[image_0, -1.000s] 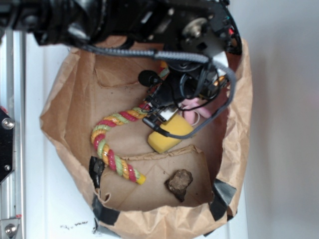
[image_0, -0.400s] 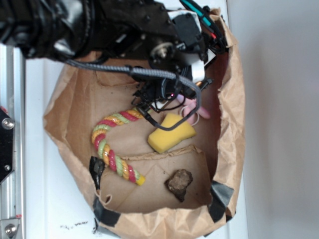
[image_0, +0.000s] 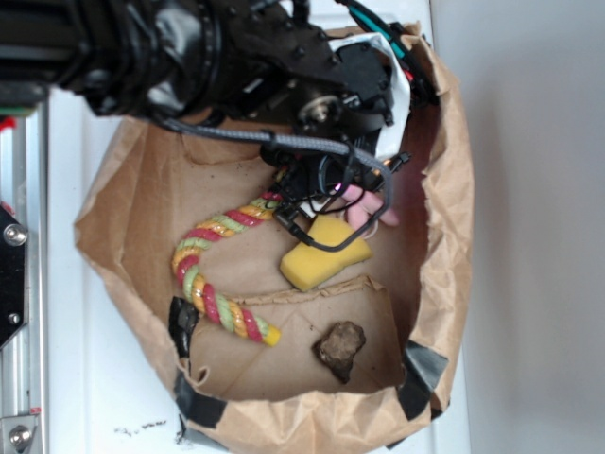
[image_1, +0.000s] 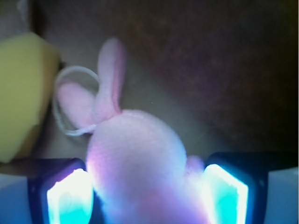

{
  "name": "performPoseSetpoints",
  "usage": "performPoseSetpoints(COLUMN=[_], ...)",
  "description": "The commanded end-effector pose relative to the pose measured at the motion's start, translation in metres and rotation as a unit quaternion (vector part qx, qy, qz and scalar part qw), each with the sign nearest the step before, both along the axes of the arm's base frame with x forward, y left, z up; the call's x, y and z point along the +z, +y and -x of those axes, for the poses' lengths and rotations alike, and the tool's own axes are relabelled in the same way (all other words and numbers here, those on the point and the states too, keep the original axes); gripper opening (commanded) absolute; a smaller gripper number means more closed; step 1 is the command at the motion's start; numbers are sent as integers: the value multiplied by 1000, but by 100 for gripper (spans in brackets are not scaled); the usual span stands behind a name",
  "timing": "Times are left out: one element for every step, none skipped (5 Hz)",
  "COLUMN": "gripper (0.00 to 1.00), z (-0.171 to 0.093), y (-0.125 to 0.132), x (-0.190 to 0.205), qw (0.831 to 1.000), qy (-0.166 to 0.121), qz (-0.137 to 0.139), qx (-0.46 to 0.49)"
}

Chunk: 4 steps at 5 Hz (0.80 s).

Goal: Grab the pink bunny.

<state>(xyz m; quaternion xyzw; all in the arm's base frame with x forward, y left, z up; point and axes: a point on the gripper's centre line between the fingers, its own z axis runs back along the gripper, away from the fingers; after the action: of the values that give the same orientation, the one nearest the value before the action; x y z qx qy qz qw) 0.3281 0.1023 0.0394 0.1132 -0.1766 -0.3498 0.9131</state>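
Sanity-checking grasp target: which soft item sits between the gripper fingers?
The pink bunny, long ears up, flanked by both fingers; the yellow sponge lies off to the side.

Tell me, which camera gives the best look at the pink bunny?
The wrist view: the pink bunny fills the picture, ears and white loop plain, between the pincer's lit pads. The exterior view shows only pink bits under the arm.

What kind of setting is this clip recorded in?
Likely a lab manipulation setup, not a home: a taped brown paper bag serves as a bin on a white surface, holding the pink bunny, a yellow sponge and a twisted rope.
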Motion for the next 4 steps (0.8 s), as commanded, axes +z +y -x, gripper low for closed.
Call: performPoseSetpoints(gripper=[100,100,100,0], z=[-13,-16,-15,-11], y=[10,8,7,8], x=[16,1,-13,-11], qw=[999,1000,1000,999], qy=[16,2,11,7], qz=[0,-1,4,11], qx=[28,31,28,36])
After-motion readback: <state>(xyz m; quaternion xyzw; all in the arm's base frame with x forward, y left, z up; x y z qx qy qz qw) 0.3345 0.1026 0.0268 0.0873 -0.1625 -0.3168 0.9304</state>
